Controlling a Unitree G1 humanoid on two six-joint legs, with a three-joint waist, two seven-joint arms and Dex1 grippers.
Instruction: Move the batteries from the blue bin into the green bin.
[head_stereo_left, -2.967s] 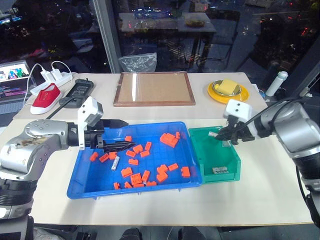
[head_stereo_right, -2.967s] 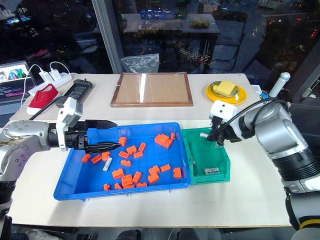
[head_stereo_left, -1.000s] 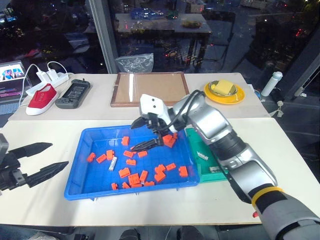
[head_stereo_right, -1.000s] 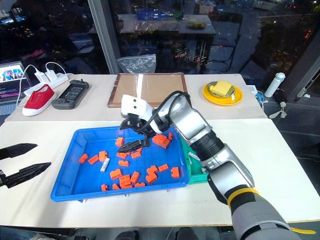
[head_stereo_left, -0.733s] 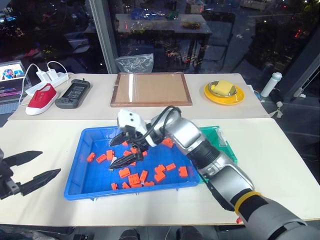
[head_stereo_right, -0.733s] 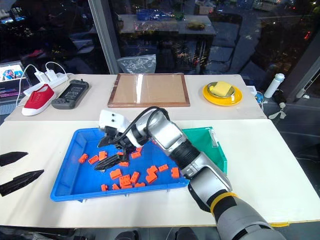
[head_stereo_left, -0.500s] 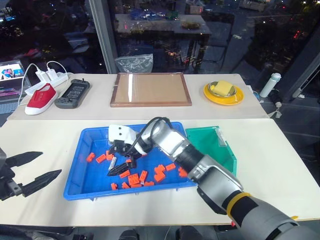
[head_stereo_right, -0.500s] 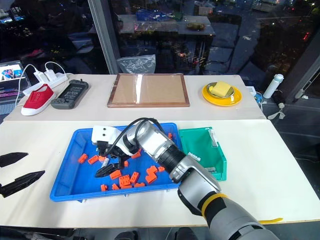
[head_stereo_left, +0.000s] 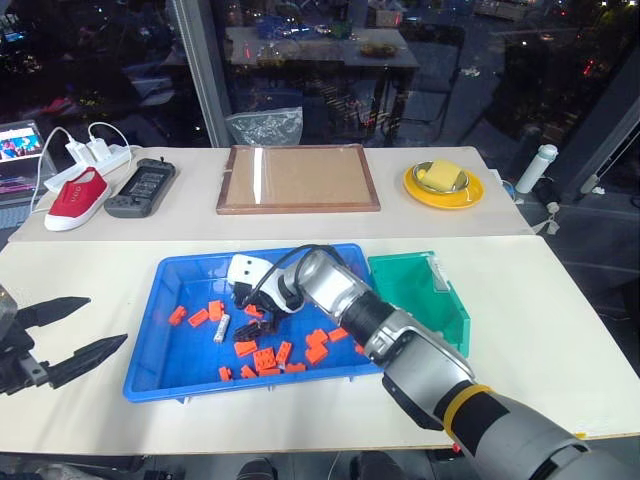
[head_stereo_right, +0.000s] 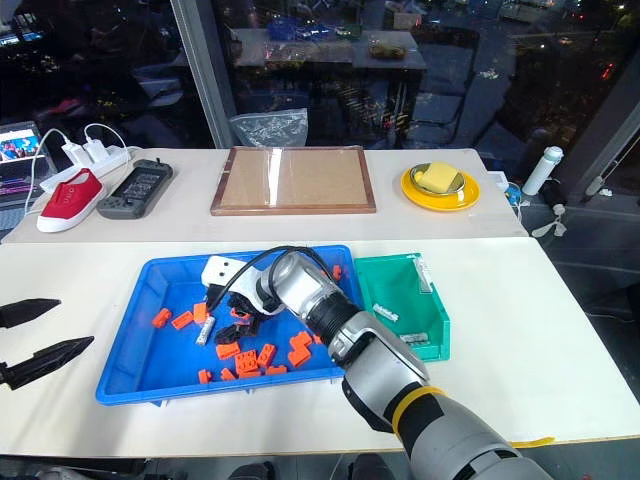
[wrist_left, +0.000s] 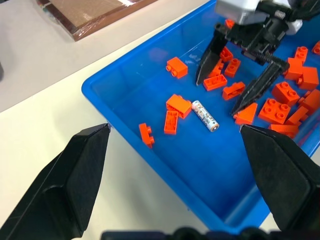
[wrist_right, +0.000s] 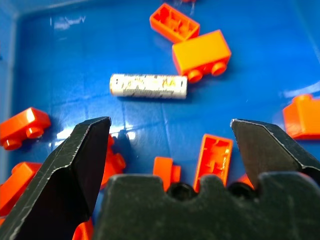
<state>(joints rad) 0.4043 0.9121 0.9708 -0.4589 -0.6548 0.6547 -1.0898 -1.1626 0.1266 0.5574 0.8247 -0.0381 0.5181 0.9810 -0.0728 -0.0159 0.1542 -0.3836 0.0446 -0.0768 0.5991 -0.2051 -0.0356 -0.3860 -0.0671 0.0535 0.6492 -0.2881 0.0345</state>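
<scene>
Blue bin (head_stereo_left: 150, 370): shallow tray on the table (head_stereo_left: 560, 330), holding many orange blocks (head_stereo_left: 265, 357) and one battery (head_stereo_left: 221, 328) still to be moved. The battery lies on the bin's floor toward its left half, among the blocks, one end touching or almost touching one of them.

Green bin (head_stereo_right: 437, 322): just beside the blue bin's right wall. At least one battery (head_stereo_right: 414, 337) appears to lie on its floor, so judged partly done; one transfer evidently remains.

Right end effector (head_stereo_left: 248, 318): inside the blue bin, fingers spread wide, empty. The battery lies just ahead of it, crosswise to the fingers and roughly centred between them, not yet touched.

Left end effector (head_stereo_left: 75, 330): fingers wide apart, empty, over the table just outside the blue bin's left wall, apart from the battery.
</scene>
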